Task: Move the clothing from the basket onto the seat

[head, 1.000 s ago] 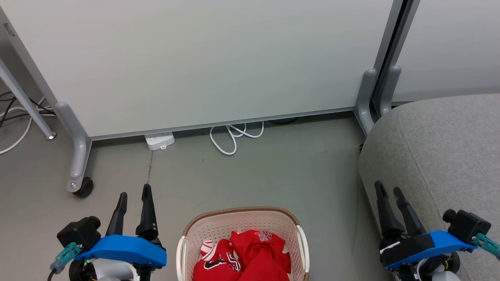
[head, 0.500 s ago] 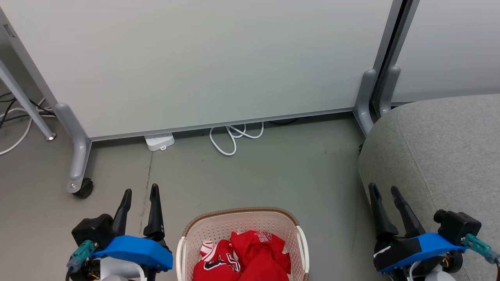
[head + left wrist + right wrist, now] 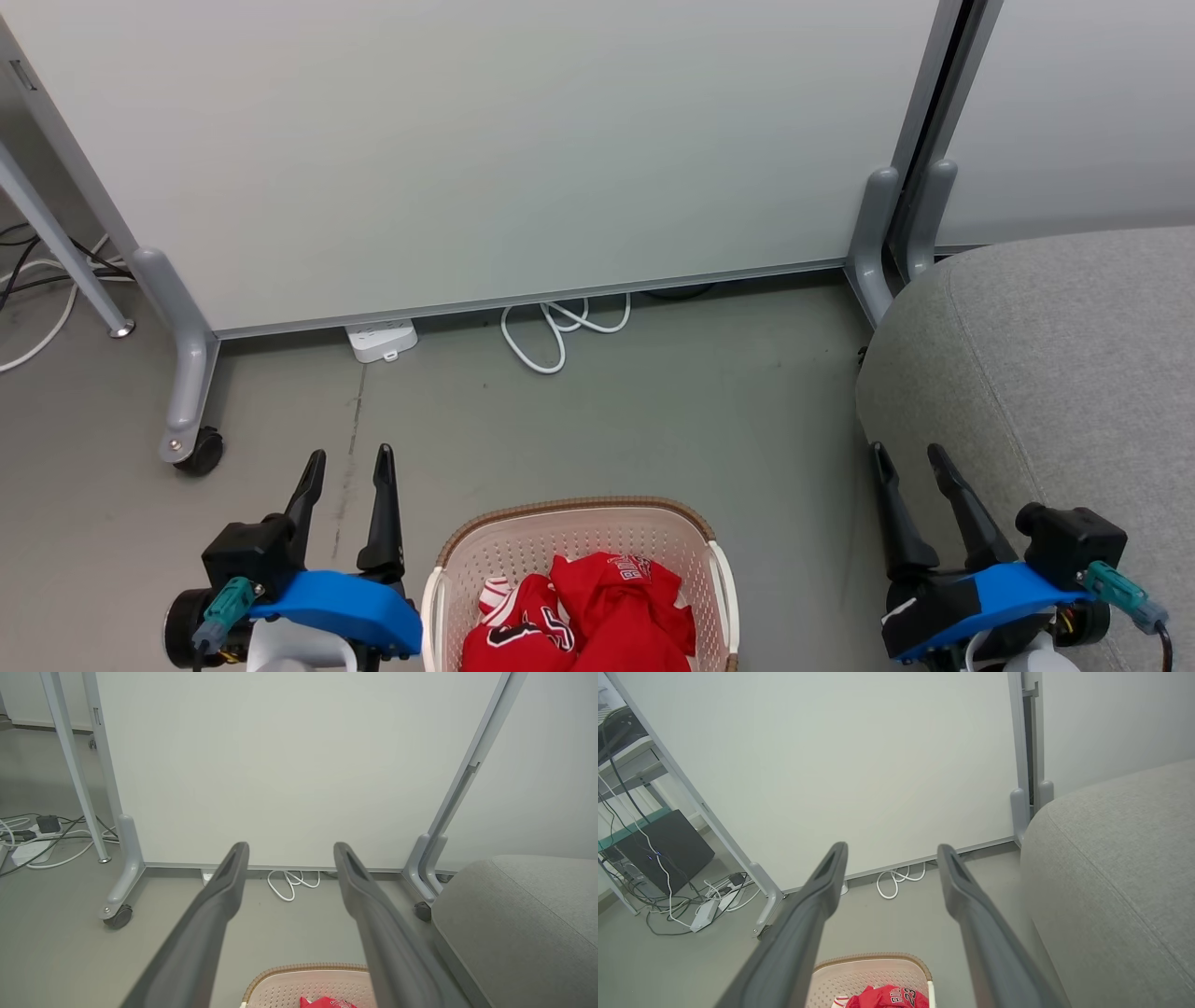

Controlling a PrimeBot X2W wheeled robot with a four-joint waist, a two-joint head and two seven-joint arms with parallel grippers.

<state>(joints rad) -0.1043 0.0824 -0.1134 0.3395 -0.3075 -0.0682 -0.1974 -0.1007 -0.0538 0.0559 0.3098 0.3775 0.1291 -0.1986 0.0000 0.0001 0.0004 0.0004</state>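
Head view: a cream-white perforated plastic basket with a brown woven-look rim point(image 3: 569, 509) stands on the grey floor point(image 3: 653, 401) at the bottom middle, cut off by the lower edge. The clothing, crumpled red jerseys with white trim point(image 3: 597, 607), lies inside the basket; black-and-white numerals show on the left fold and white lettering on the upper one. The left hand point(image 3: 350, 457) hovers just beside the basket's left side, its two long dark fingers apart and holding nothing. The right hand point(image 3: 906, 453) is to the basket's right, seen against the left flank of the large rounded seat in grey felt-like fabric point(image 3: 1074, 355); its fingers are also apart and empty. Behind stands a pale partition panel on grey wheeled legs point(image 3: 467, 140), with a white power strip point(image 3: 381, 338) and a looped white cable point(image 3: 560, 327) at its foot.

Left wrist view: the left hand's fingers stand wide apart with floor, panel and the looped white cable between them. The basket's far rim and a scrap of red cloth sit at the bottom edge, and the seat is at the right.

Right wrist view: the right hand's fingers are spread. The basket lies low between them, a red jersey marked 23 inside it. The seat rises along the right side, apart from the basket.
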